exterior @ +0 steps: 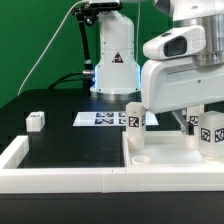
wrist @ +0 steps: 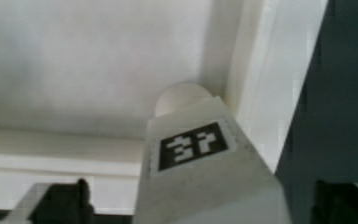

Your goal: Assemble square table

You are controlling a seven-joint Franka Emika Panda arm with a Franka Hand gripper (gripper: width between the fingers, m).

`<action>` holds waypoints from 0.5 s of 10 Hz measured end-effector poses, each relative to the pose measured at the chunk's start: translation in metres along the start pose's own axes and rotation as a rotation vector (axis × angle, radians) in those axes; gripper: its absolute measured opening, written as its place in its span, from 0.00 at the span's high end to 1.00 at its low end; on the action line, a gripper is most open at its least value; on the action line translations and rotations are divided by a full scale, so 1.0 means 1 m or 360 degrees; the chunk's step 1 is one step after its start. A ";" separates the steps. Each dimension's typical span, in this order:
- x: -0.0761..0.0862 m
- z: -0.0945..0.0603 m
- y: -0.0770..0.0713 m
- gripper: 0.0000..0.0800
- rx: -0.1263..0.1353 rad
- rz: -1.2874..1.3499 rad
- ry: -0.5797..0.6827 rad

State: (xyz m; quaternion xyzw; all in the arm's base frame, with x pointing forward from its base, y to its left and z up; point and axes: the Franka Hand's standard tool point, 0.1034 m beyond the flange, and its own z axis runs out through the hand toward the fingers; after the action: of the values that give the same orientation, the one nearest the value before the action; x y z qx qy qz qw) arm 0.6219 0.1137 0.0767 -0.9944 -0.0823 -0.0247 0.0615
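The white square tabletop [exterior: 172,162] lies at the exterior view's right, against the low border wall. Two tagged white legs stand on its far part, one [exterior: 133,117] to the left of my hand and one [exterior: 210,128] just behind my gripper's finger. My gripper [exterior: 183,120] hangs low around a third leg, nearer, at the right edge. In the wrist view a tagged leg [wrist: 197,150] stands upright on the tabletop [wrist: 87,70], right between my dark fingers [wrist: 62,200]. My gripper [wrist: 206,192] is open, and a gap shows between the leg and each finger.
A small white tagged part [exterior: 36,121] sits alone on the black table at the exterior view's left. The marker board [exterior: 100,119] lies in front of the arm's base. The white border wall [exterior: 60,168] runs along the front. A small round empty leg hole shows in the tabletop's near corner.
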 end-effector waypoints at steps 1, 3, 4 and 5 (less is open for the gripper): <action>0.000 0.000 0.000 0.44 0.0000 0.0002 0.0000; 0.000 0.000 0.000 0.64 0.0000 0.0002 0.0000; 0.000 0.000 0.000 0.64 0.0001 0.0023 0.0000; 0.000 0.000 0.000 0.64 0.0002 0.0042 0.0000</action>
State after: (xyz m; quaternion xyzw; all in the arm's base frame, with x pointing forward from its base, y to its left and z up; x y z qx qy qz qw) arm 0.6218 0.1138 0.0765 -0.9954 -0.0691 -0.0238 0.0626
